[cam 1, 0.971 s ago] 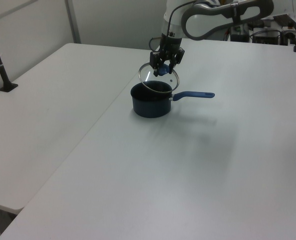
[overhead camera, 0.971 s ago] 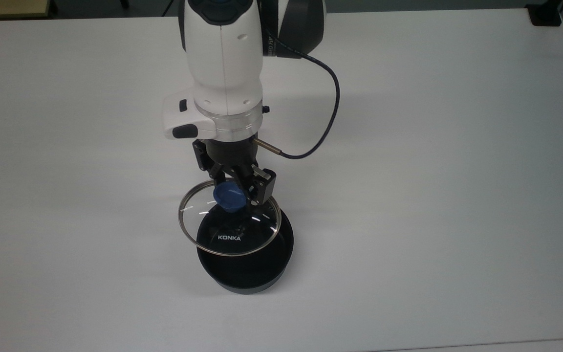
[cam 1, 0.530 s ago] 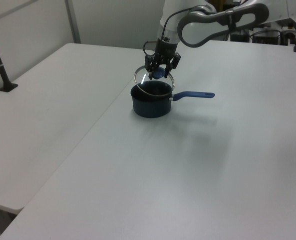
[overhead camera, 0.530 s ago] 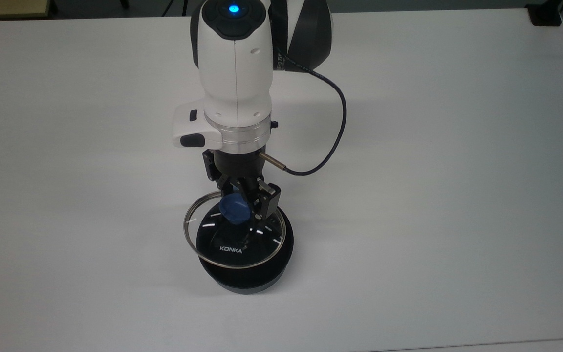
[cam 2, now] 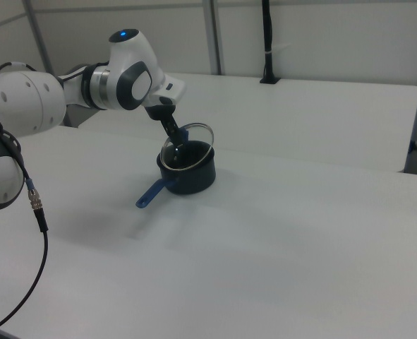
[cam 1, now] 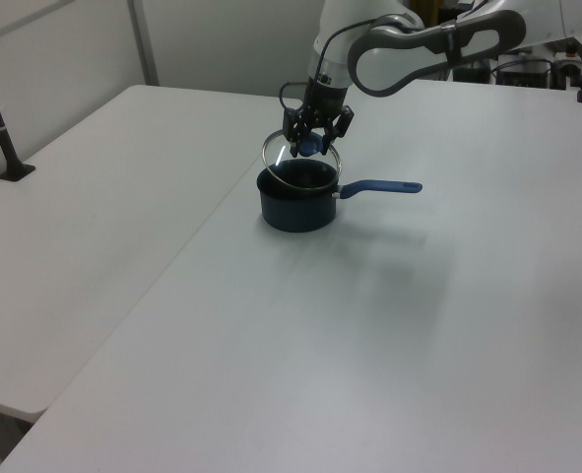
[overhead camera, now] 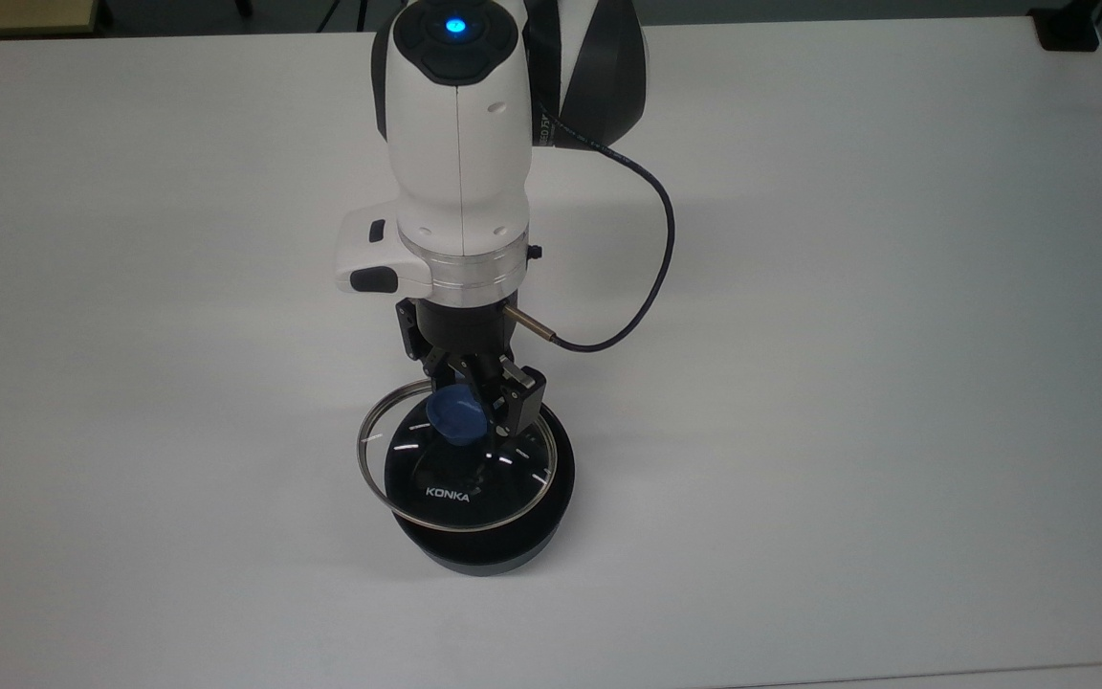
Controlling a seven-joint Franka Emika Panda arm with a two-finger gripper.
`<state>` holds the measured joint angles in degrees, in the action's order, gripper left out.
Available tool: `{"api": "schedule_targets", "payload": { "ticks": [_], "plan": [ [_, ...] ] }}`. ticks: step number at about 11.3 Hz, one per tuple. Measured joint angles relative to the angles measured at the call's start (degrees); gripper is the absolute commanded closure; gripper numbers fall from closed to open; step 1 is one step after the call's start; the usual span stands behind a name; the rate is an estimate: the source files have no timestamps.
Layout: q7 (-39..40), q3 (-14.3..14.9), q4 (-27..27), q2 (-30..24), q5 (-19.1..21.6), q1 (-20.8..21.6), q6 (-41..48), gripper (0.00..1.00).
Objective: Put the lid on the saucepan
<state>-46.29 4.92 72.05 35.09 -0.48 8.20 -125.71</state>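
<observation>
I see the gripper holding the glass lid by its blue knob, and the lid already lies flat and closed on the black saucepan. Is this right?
Not quite. The gripper does hold the lid by its blue knob, but the lid is not yet seated: the left view shows it tilted, raised above the saucepan rim. The rest is correct.

White table [overhead camera: 895, 287], black saucepan [overhead camera: 484, 545] standing on it

We see a white table [overhead camera: 895, 383] spreading wide, its seam with a second white table [cam 1: 84, 246] running along the left view's left. A black clamp with a post [cam 1: 0, 138] stands on that second table, and another black post [cam 2: 267, 42] rises at the right view's far edge.
</observation>
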Motion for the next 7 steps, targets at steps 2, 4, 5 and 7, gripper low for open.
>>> {"api": "schedule_targets", "payload": {
  "ticks": [2, 4, 5, 7],
  "plan": [
    [-0.06, 0.0, 0.0, 0.36, 0.0, 0.29, 0.0, 0.62],
    [-0.07, 0.0, 0.05, 0.62, 0.0, 0.6, -0.01, 0.38],
    [-0.09, 0.0, 0.05, 0.71, 0.04, 0.69, -0.01, 0.26],
    [-0.21, 0.0, 0.2, 0.95, 0.1, 0.73, 0.0, 0.0]
  ]
}}
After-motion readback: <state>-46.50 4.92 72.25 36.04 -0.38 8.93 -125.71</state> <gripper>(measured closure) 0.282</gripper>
